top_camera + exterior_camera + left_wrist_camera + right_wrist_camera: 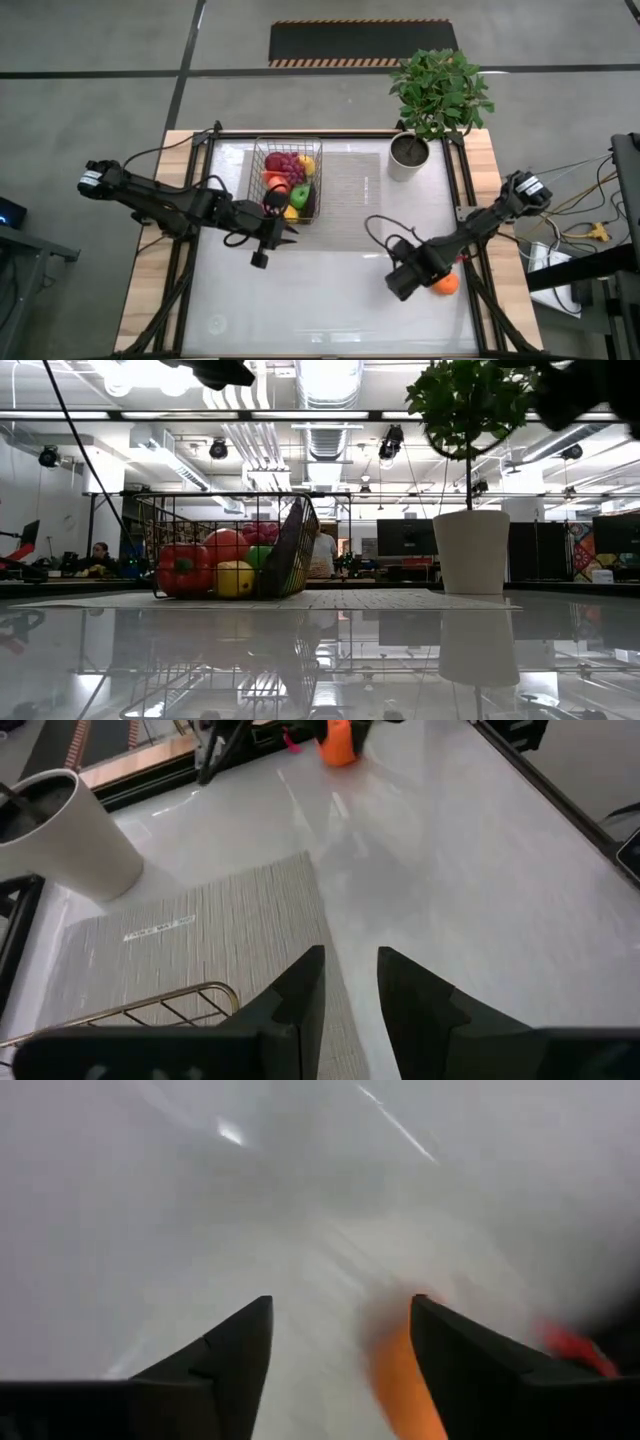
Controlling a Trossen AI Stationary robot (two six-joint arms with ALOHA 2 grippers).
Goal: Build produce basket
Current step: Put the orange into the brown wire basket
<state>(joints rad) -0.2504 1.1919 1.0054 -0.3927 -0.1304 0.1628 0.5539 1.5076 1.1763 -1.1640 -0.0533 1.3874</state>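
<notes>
The wire basket [285,150] stands on the table's far left part and holds several pieces of produce: red, yellow, green and purple ones [215,565]. An orange [447,284] lies on the table near its right edge. My left gripper [350,985] hovers just off the basket's near right corner [170,1005], slightly open, with nothing between its fingers. My right gripper [340,1350] points down, open, just left of the orange. In the right wrist view the orange [398,1380] shows blurred beside one finger; I see no touch.
A white pot [408,158] with a green plant stands at the far right. A grey ribbed mat [350,180] lies between the pot and the basket, under the basket. The glossy table top [330,290] stretches bare between the two arms.
</notes>
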